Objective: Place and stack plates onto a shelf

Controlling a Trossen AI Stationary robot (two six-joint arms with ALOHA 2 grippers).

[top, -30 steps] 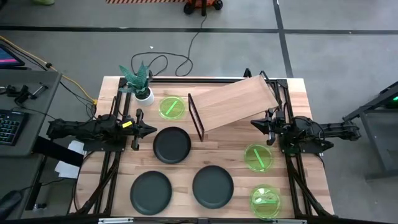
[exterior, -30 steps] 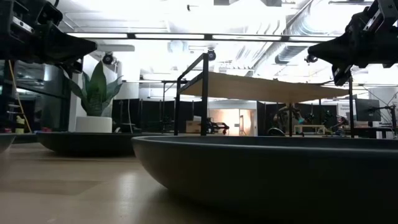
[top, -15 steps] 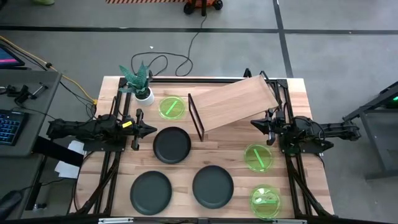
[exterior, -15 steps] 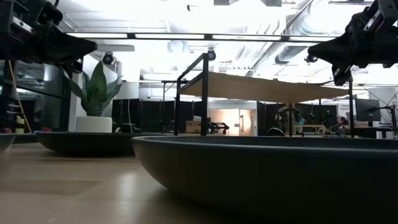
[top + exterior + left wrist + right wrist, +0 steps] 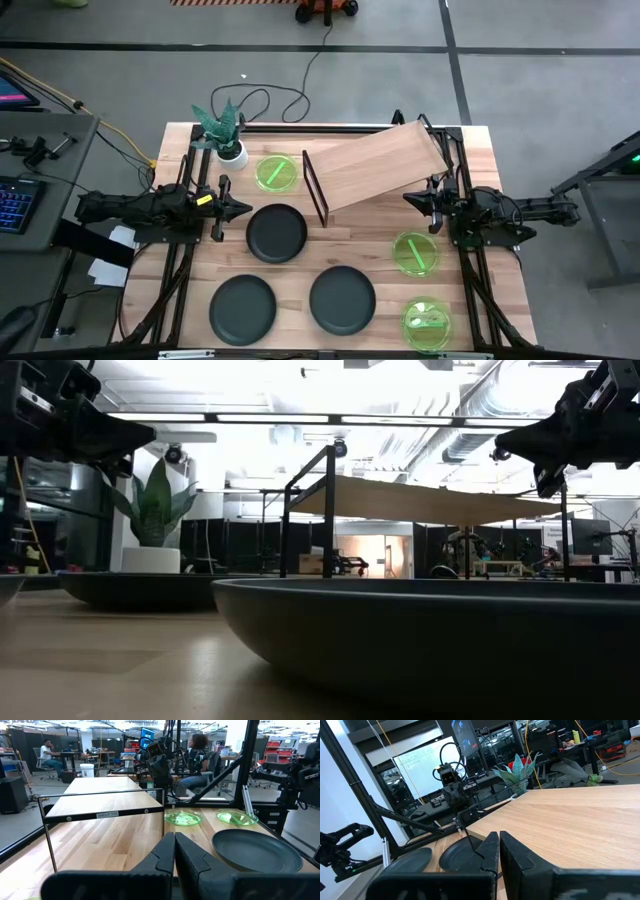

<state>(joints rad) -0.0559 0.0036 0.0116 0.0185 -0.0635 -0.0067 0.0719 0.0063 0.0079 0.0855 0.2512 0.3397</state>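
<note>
Plates lie apart on the wooden surface [image 5: 480, 145]: three dark grey [image 5: 277, 232], three neon-green [image 5: 416, 252]; none on the tilted shelf [image 5: 375, 165]. Left end effector [image 5: 245, 208] and right end effector [image 5: 409, 199] hover clenched, empty. Seated people [image 5: 48, 751] work in the room beyond.

both arms lie stretched level, pointing inward toward each other from opposite sides. the left gripper [image 5: 243, 209] is empty, its two dark fingers pressed together. the right gripper [image 5: 408, 198] is likewise closed and empty, held up off the desk.
</note>
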